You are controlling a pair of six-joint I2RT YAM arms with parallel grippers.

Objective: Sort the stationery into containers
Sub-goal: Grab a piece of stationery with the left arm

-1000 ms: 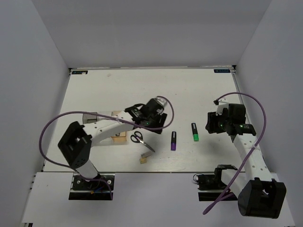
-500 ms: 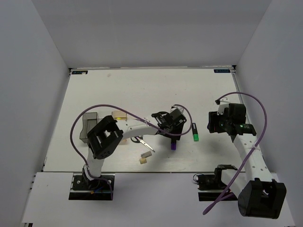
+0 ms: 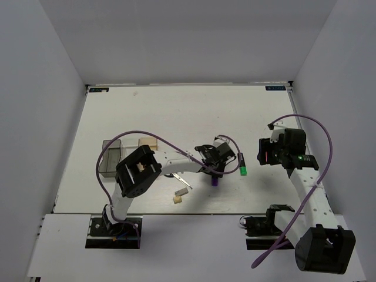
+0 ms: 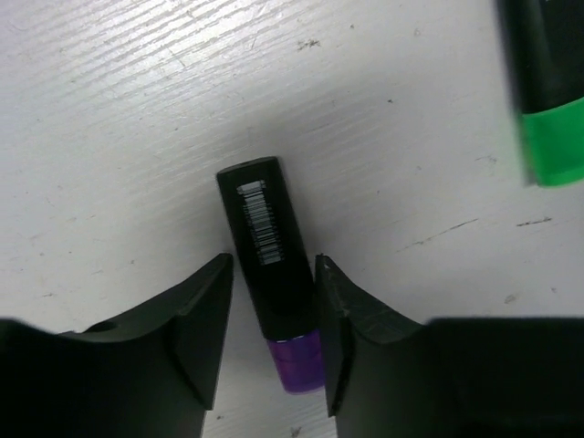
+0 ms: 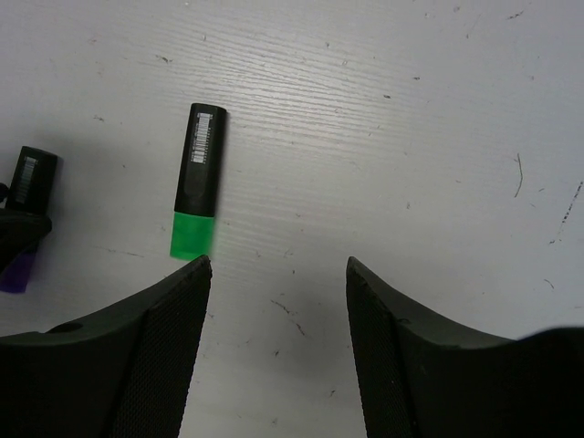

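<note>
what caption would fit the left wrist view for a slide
The left gripper straddles the purple-ended highlighter flat on the table, green-ended highlighter at upper right.

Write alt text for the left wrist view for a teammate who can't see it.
Two black jaws closely flank a purple-ended highlighter that lies on the white table, barcode up, with its purple end nearest the camera. A green-ended highlighter lies apart at the upper right edge, partly cut off.

We count 2 highlighters (purple & green ends), 1 pr scissors, 2 sm. blocks (beige, grey), 2 trays in view (dark grey, amber).
</note>
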